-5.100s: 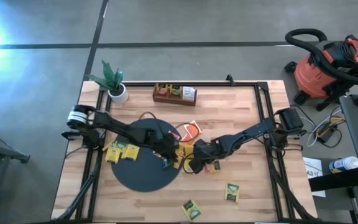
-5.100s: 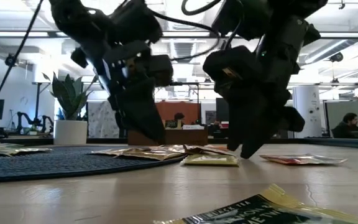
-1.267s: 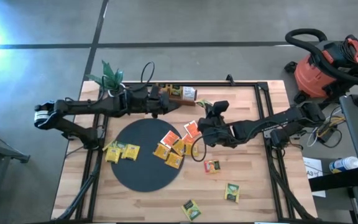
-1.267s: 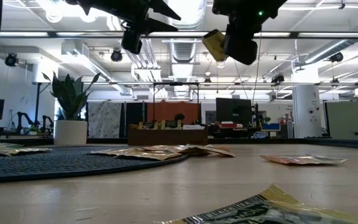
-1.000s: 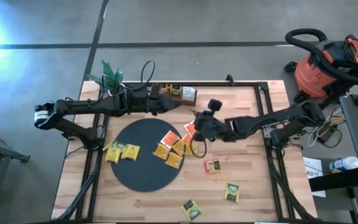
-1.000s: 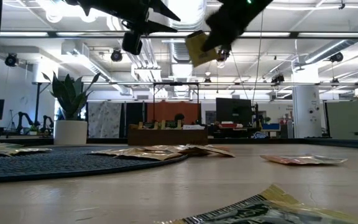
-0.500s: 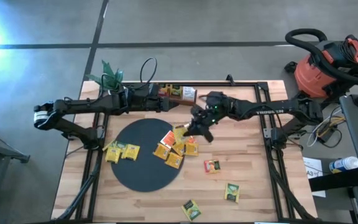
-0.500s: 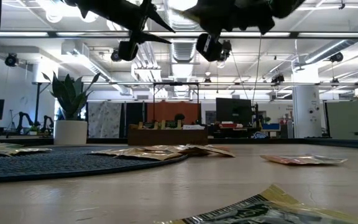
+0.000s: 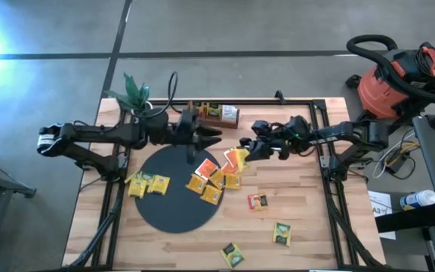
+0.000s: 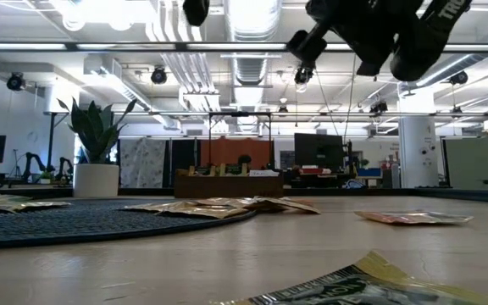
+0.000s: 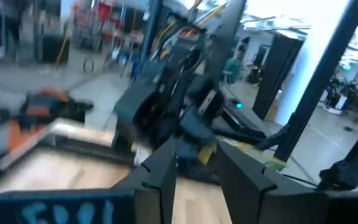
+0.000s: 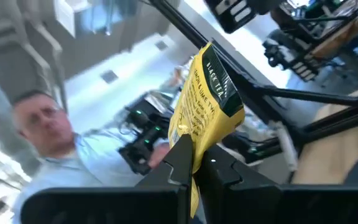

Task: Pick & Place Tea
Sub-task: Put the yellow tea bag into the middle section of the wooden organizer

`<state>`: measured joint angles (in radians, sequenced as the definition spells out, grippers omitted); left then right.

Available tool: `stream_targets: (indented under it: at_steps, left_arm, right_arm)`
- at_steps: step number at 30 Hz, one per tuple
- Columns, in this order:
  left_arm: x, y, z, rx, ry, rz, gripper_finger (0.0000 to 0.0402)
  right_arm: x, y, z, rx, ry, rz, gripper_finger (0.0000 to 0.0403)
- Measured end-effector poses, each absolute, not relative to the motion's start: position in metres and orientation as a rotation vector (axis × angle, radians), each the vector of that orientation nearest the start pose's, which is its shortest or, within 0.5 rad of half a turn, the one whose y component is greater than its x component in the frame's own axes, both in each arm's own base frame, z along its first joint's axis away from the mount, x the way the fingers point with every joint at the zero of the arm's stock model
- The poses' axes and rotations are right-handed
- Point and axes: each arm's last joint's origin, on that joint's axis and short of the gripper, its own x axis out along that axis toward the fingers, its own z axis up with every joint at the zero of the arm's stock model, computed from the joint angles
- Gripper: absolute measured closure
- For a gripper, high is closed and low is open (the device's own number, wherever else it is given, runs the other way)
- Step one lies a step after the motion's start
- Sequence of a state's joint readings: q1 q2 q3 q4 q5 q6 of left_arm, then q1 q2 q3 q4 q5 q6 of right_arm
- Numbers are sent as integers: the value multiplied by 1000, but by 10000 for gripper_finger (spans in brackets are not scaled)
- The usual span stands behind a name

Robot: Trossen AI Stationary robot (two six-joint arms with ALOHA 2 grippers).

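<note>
A yellow tea packet [image 12: 207, 93] stands between the fingers of my right gripper [image 9: 246, 143], which is shut on it high above the table, just right of the black round mat [image 9: 165, 198]. My left gripper [image 9: 211, 136] hangs open over the mat's far edge and faces the right gripper with a small gap between them. In the left wrist view its fingers [image 11: 160, 171] stand apart with nothing between them. Several yellow and orange packets [image 9: 214, 175] lie flat on the mat's right part. Two yellow ones [image 9: 148, 184] lie at its left rim. My right gripper pinches one edge of the yellow packet [image 12: 193, 142] between its two fingers. The fingers come from the table's right side and point toward its left. The packet sticks out past the fingertips, lifted clear of the table and the mat.
A brown wooden tray [image 9: 212, 113] with packets stands at the far edge, and a potted plant [image 9: 138, 100] at the far left corner. Loose packets [image 9: 257, 202] [image 9: 282, 233] [image 9: 232, 254] lie on the bare wood to the near right. A person [image 12: 73, 146] shows beyond the table.
My right gripper, now shut on the yellow packet, has turned about and swung a little toward the far edge; it now faces the left gripper. My left gripper has risen high and moved toward the far edge. The packets on the mat have stayed where they were.
</note>
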<state>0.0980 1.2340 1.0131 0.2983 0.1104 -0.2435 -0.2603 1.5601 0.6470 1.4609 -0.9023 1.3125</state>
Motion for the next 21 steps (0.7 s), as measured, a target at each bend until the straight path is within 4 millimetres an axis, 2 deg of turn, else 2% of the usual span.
stream_targets:
  at_steps: [4,11,18,21]
  left_arm:
    - [289,26,366,-134,-59,-6,291]
    - [310,26,360,146,13,31,291]
    - [315,20,359,606,36,74,291]
    - [317,18,357,725,50,62,291]
  right_arm:
    - [286,-49,257,956,20,825,390]
    - [292,-46,278,975,65,924,390]
    - [293,-45,282,1072,122,945,390]
    - [293,-44,281,1109,148,949,390]
